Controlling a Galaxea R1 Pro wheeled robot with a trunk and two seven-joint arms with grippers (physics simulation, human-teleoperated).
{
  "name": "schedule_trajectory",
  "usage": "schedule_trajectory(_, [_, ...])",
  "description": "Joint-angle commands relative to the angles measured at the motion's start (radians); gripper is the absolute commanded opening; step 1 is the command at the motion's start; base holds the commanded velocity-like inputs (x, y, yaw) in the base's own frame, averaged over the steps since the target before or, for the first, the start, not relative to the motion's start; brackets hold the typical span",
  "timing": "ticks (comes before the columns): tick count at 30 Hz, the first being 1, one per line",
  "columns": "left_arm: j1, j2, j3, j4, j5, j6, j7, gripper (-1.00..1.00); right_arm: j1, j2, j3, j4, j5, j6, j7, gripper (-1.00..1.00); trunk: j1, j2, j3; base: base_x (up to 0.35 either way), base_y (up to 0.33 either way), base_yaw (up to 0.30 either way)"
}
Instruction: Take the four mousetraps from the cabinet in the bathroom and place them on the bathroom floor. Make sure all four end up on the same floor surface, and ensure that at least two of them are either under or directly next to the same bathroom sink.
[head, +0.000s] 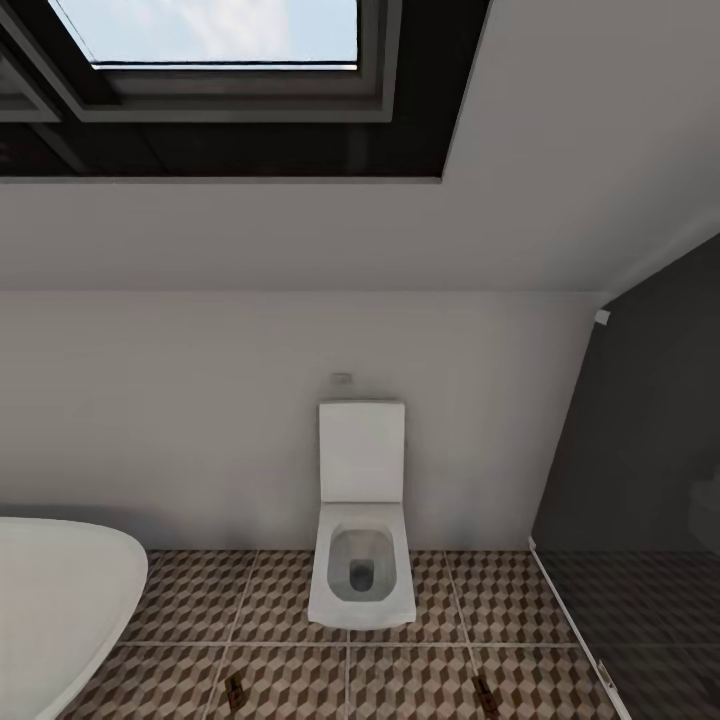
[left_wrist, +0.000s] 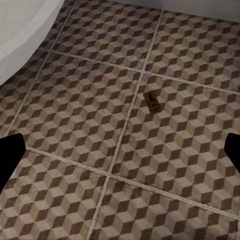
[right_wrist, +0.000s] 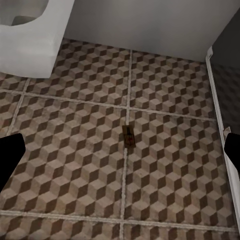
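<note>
Gripper tips (left_wrist: 11, 155) frame mousetrap (left_wrist: 152, 102) beside bathtub (left_wrist: 22, 30).

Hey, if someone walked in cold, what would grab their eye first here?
Probably the white toilet against the back wall, under a skylight showing pale sky. Next, the busy cube-patterned floor, with two small brown mousetraps lying on it, and a white bathtub curving in at the left.

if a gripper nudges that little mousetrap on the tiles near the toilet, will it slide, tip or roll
The mousetrap is flat and lies low on the floor, so it would probably slide rather than tip or roll. It looks tiny against one tile, so likely light and easily knocked off line. Lying so flat, it may be awkward to pinch. The other mousetrap would likely act alike.
</note>
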Motion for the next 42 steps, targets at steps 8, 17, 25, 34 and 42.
schedule_trajectory(8, [-0.001,0.0,0.004,0.004,0.007,-0.005,-0.007,1.0,-0.001,0.0,0.006,0.003,0.0,-0.005,-0.002,1.0,0.0,-0.001,0.0,0.0,0.0,0.0])
schedule_trajectory(17, [-0.001,0.0,0.004,0.004,0.007,-0.005,-0.007,1.0,-0.001,0.0,0.006,0.003,0.0,-0.005,-0.002,1.0,0.0,-0.001,0.0,0.0,0.0,0.0])
schedule_trajectory(25, [-0.001,0.0,0.004,0.004,0.007,-0.005,-0.007,1.0,-0.001,0.0,0.006,0.004,0.0,-0.005,-0.002,1.0,0.0,-0.001,0.0,0.0,0.0,0.0])
schedule_trajectory(34, [-0.001,0.002,0.004,0.004,0.007,-0.005,-0.007,1.0,-0.001,0.0,0.006,0.004,0.0,-0.005,-0.002,1.0,0.0,-0.001,0.0,0.0,0.0,0.0])
schedule_trajectory(42, [-0.001,0.001,0.004,0.004,0.007,-0.006,-0.007,1.0,-0.001,0.0,0.006,0.004,0.0,-0.005,-0.002,1.0,0.0,-0.001,0.0,0.0,0.0,0.0])
